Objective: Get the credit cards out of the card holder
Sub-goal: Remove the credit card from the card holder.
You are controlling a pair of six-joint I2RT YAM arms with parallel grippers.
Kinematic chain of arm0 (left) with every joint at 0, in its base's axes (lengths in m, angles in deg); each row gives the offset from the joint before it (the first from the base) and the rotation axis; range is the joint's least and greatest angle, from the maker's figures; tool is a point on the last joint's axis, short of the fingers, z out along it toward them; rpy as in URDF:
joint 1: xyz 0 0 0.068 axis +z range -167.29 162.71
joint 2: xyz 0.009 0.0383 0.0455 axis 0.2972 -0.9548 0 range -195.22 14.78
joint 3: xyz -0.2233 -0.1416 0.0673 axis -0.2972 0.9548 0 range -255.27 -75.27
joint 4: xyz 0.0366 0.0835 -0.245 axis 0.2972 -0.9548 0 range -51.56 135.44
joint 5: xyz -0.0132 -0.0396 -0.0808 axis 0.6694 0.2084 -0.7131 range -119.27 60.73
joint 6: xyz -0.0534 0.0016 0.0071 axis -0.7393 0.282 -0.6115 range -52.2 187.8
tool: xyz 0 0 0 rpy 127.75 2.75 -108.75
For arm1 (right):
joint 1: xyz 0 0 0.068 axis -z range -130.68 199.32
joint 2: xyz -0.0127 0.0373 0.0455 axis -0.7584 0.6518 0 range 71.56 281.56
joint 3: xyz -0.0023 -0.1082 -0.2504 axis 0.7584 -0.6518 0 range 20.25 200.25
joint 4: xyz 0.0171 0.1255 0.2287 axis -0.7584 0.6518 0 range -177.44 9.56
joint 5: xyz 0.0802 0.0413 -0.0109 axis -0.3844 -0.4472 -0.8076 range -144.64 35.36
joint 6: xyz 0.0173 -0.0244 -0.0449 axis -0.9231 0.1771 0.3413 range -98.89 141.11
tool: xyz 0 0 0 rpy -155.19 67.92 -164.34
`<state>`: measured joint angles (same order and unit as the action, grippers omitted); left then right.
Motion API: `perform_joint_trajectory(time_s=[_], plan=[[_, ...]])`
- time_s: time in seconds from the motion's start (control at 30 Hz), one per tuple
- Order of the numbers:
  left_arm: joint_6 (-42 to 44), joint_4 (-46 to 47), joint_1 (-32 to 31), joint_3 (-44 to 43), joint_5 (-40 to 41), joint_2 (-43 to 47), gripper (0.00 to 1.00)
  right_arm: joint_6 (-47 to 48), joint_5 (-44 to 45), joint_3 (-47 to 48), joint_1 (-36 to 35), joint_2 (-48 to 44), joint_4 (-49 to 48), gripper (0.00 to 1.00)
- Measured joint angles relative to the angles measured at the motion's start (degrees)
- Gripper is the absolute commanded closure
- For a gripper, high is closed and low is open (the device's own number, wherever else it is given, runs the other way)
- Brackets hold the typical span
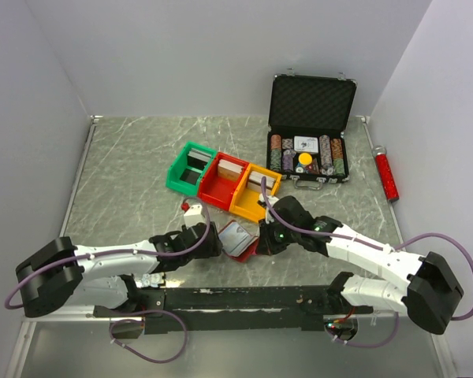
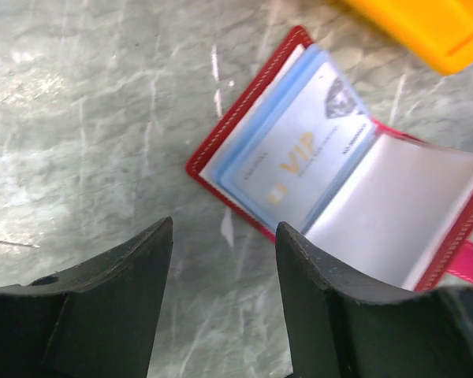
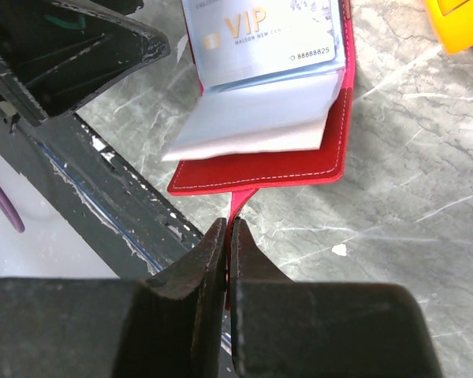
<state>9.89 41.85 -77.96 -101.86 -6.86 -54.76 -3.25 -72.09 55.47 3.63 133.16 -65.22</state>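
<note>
Your left gripper (image 2: 225, 236) hangs with its jaws spread and nothing between them, just left of the card holder (image 1: 238, 240). The card holder lies open on the table (image 1: 126, 173), near the centre and on the near side of the yellow bin (image 1: 254, 193). A pale blue credit card (image 2: 299, 157) marked VIP sits in its clear sleeve. Your right gripper (image 3: 230, 230) is clamped tight on the card holder by its red strap tab (image 3: 235, 201).

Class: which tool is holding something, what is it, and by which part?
The right tool pinches the open card holder by its red strap tab. The left tool is open, holding nothing.
</note>
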Motion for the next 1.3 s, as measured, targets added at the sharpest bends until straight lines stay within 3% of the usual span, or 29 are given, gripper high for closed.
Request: perform_joint_trajectory(time_s=[0.23, 0.57, 0.73, 0.83, 0.97, 1.13, 1.3], plan=[[1.75, 0.17, 0.11, 0.02, -0.83, -0.39, 0.39, 0.00, 0.02, -0.02, 0.24, -0.35, 0.13, 1.00], [5.77, 7.56, 0.11, 0.98, -5.03, 0.94, 0.42, 0.31, 0.15, -1.53, 1.07, -0.52, 0.28, 1.00], [7.26, 8.90, 0.11, 0.61, -5.97, -1.68, 0.43, 0.61, 1.77, -2.45, 1.42, -3.50, 2.73, 0.59], [7.78, 8.90, 0.11, -0.04, -6.05, -2.75, 0.43, 1.01, 3.30, -2.47, 1.49, -6.86, 4.83, 0.50], [8.37, 8.94, 0.11, -0.81, -6.01, -2.75, 0.43, 1.25, 4.57, -1.42, 1.49, -10.34, 8.04, 0.55], [9.14, 9.09, 0.11, -1.44, -5.90, -2.75, 0.45, 0.42, 2.45, 1.16, 1.49, -9.60, 6.62, 0.82], [9.22, 9.68, 0.28, -1.44, -5.90, -2.82, 0.48, -2.25, -2.56, 2.56, 1.49, -1.90, 0.22, 0.87]])
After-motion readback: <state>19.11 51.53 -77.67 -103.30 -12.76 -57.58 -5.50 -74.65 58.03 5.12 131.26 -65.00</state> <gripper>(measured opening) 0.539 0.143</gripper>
